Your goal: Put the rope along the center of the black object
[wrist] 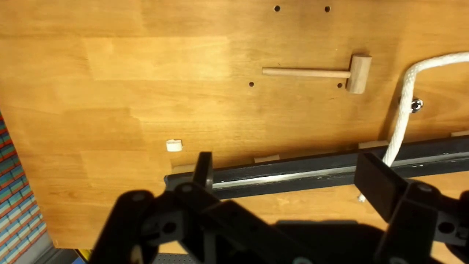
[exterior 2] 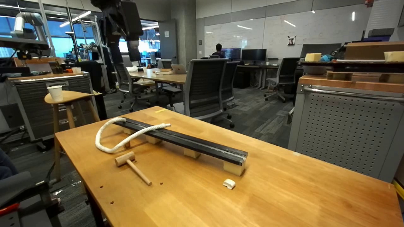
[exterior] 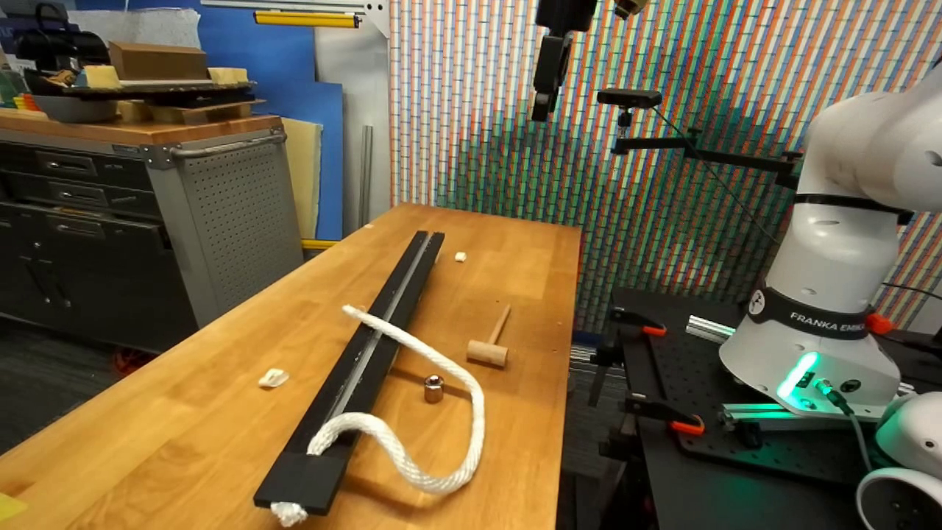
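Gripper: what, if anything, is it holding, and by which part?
Nothing is held: the gripper hangs open and empty above the table, with the rope below, out of its grasp.

"FRANKA EMIKA" on robot arm

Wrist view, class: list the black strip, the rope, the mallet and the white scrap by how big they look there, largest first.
1. Black strip
2. Rope
3. Mallet
4. White scrap
The first two run out of frame; only visible parts ranked.
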### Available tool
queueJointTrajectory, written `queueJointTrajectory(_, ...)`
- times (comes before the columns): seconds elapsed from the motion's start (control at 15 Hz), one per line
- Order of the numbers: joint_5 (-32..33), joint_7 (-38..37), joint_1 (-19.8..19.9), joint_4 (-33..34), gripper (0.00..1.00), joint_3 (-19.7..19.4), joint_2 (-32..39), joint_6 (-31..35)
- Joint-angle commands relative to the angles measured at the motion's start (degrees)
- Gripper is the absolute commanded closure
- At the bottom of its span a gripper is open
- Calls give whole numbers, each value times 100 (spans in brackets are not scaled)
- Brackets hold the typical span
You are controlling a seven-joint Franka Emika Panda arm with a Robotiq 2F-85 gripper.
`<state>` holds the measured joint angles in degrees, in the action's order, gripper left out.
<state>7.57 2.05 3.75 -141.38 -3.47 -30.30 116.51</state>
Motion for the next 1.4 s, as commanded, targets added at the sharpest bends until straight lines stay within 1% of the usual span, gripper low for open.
queueJointTrajectory(0.0, -38, -731, -155, 75, 0, 477, 595, 675)
queueJointTrajectory(0.27, 66, -1672, -282, 255, 0, 1007, 1483, 1508)
queueJointTrajectory(0.4, 158, -2063, -312, 433, 0, 1190, 1997, 1785)
queueJointTrajectory(0.53, 246, -2395, -344, 666, 0, 1271, 2489, 1950)
queueJointTrajectory(0.73, 155, -2611, -502, 1067, 0, 1207, 3166, 2187)
queueJointTrajectory(0.93, 232, -2721, -670, 1511, 0, 1117, 3764, 2345)
queueJointTrajectory(1.33, 169, -2760, -1036, 2089, 0, 895, 4584, 2356)
